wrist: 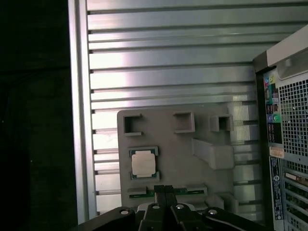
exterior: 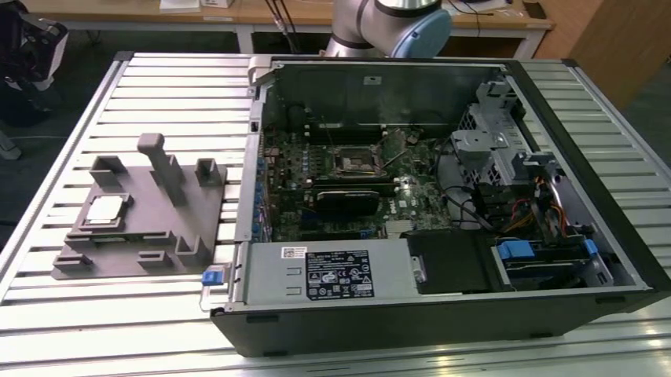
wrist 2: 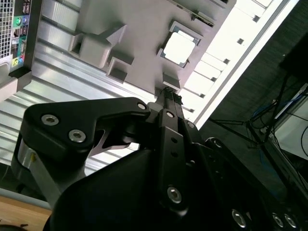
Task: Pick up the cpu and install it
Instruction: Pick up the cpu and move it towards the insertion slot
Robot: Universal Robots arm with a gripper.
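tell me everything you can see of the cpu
The cpu is a small flat square chip, silvery metal top with a thin greenish edge. It lies flat, top up, in a recess of the gray holder on the slatted table, outside the computer case. The gripper is apart from it.

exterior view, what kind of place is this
Likely a robotics lab workbench: an open computer case on a slotted aluminium table, a grey fixture holding the cpu, and wooden desks behind.

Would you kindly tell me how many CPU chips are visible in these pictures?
1. The cpu lies in a recess of the grey fixture, at the exterior view's left of the open computer case; both wrist views show it too. Another could be hidden inside the case.
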